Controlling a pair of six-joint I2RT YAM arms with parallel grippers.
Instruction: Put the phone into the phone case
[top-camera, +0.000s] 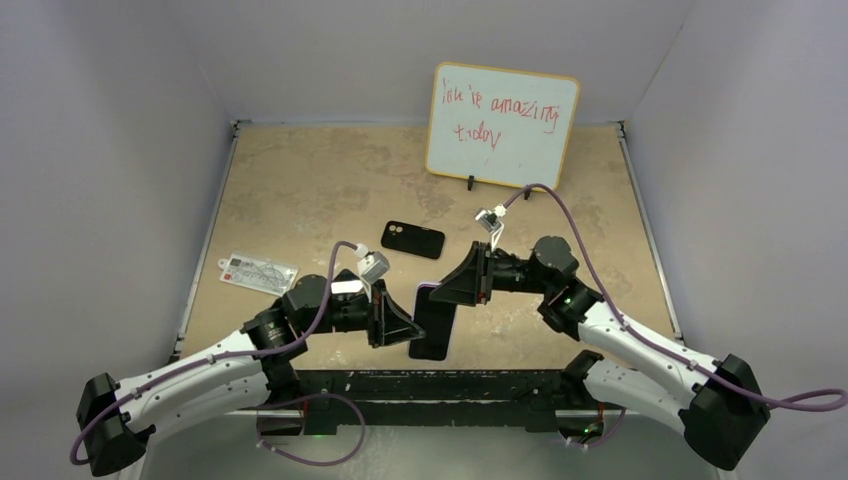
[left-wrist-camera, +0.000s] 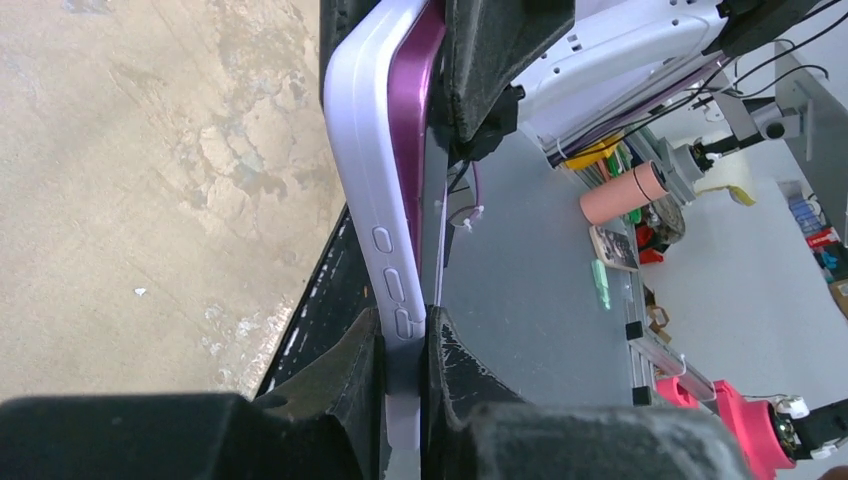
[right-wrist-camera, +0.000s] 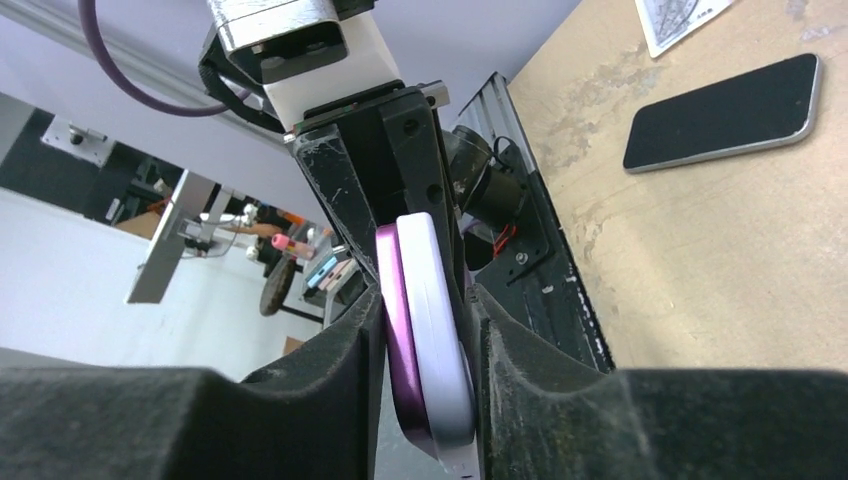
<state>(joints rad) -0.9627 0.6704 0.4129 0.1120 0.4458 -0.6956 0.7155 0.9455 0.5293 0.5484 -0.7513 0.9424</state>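
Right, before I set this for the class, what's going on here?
Both arms hold one phone between them near the table's front edge: the left gripper is shut on its near end, the right gripper on its far end. The wrist views show a pale lilac layer against a purple one along its side. The black phone case lies flat farther back, untouched, and the phone is being fitted into the lilac case instead.
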